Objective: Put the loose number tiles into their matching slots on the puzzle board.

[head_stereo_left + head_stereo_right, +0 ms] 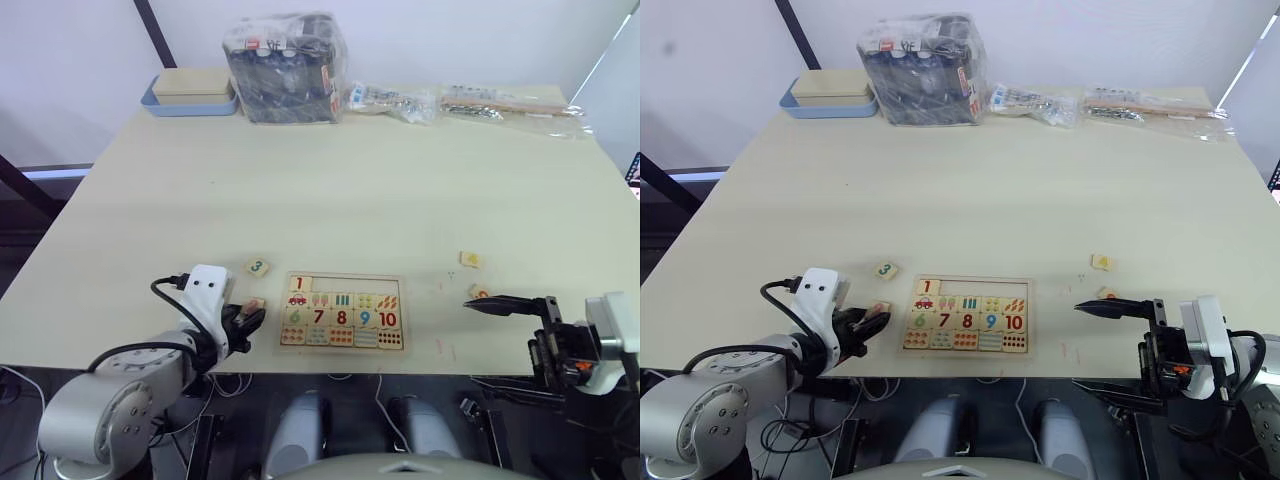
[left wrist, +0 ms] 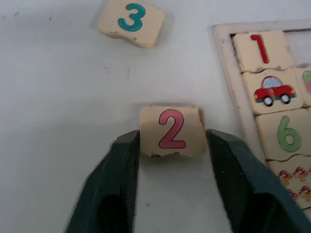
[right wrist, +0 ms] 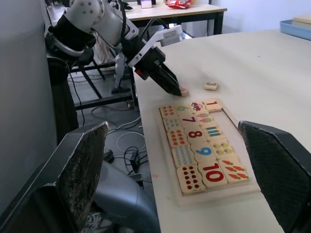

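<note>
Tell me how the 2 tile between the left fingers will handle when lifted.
The 2 tile looks like stiff, thin wood, so it should not bend. It lies flat on the table, unlikely to roll. The left gripper touches only its narrow side edges, so it may slip or twist.

Puzzle board cut off, right edge

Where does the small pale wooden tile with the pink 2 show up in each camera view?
Left eye view: pink 2 tile between left gripper fingers, left of puzzle board.
Right eye view: same spot.
Left wrist view: centre, between the fingers.
Right wrist view: at that gripper's tip.
Shared landmark: green 3 tile.
</note>
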Tool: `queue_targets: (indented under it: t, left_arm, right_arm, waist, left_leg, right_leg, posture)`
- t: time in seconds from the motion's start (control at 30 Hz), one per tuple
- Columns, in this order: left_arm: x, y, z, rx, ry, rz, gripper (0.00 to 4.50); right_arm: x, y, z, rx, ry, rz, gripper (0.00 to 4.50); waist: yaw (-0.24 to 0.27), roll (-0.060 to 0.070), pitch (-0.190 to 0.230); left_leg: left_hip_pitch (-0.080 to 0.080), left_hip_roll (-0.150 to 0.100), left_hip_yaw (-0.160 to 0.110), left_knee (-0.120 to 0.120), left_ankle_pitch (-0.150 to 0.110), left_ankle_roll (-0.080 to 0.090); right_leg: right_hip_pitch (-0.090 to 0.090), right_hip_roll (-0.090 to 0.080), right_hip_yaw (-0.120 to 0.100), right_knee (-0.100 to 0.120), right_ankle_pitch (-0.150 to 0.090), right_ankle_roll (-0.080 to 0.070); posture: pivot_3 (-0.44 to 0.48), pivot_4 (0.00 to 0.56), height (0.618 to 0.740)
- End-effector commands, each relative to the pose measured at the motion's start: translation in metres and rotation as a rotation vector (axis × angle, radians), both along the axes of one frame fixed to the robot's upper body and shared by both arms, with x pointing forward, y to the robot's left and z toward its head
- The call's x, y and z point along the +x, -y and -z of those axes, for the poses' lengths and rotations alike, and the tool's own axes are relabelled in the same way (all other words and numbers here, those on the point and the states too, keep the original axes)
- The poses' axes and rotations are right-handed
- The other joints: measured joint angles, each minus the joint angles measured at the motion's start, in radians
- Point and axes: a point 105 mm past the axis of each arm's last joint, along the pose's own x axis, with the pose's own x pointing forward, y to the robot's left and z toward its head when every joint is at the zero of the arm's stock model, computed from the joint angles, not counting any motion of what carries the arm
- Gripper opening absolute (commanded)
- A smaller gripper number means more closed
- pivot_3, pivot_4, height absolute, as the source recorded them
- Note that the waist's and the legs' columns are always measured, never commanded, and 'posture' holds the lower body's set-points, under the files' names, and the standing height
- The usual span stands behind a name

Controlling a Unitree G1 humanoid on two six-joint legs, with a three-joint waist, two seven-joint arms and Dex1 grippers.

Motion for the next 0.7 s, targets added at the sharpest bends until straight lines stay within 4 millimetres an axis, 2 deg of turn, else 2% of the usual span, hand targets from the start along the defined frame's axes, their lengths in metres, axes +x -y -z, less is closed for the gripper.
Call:
queue_targets:
  t: [0.03, 0.23, 0.37, 0.5, 0.7]
  left_arm:
    - [-0.001, 0.002, -0.006, -0.025, 0.017, 0.013, 3.98]
    - [-0.014, -0.022, -0.051, -0.012, 0.001, 0.233, 3.98]
    - [-0.018, -0.028, -0.075, 0.019, -0.003, 0.381, 3.98]
    - [-0.016, -0.038, -0.081, 0.042, 0.017, 0.585, 3.98]
    - [0.0, -0.065, -0.072, 0.137, 0.039, 0.918, 3.98]
  right_arm:
    - [0.0, 0.004, -0.007, -0.008, 0.048, 0.006, 4.5]
    - [0.005, 0.003, -0.006, 0.013, 0.057, 0.022, 4.5]
    - [0.008, 0.001, -0.005, 0.028, 0.065, 0.025, 4.5]
    - [0.01, -0.001, -0.006, 0.031, 0.071, 0.026, 4.5]
    - [0.01, 0.0, -0.009, 0.024, 0.088, 0.04, 4.5]
  waist:
    - [0.0, 0.0, 0.0]
    - [-0.009, 0.0, 0.001]
    - [-0.009, 0.001, 0.001]
    - [-0.01, 0.003, 0.002]
    - [-0.008, 0.006, 0.003]
  left_leg:
    - [0.0, 0.0, 0.0, 0.0, 0.0, 0.0]
    - [0.0, 0.001, -0.001, -0.001, 0.0, 0.0]
    - [0.0, 0.0, 0.001, -0.001, 0.0, 0.0]
    - [0.001, 0.0, 0.003, -0.002, 0.0, -0.001]
    - [-0.001, 0.001, 0.005, -0.003, 0.0, -0.001]
  right_leg:
    - [0.0, 0.0, 0.0, 0.0, 0.0, 0.0]
    - [-0.001, 0.001, -0.001, 0.0, -0.001, -0.001]
    - [-0.001, 0.0, -0.001, -0.001, -0.001, -0.001]
    - [-0.002, 0.0, 0.0, -0.001, -0.001, -0.001]
    - [-0.005, -0.001, 0.0, -0.001, -0.001, -0.001]
  posture:
    - [0.0, 0.15, 0.74]
    - [0.0, 0.15, 0.74]
    - [0.0, 0.15, 0.74]
    - [0.0, 0.15, 0.74]
    - [0.0, 0.15, 0.74]
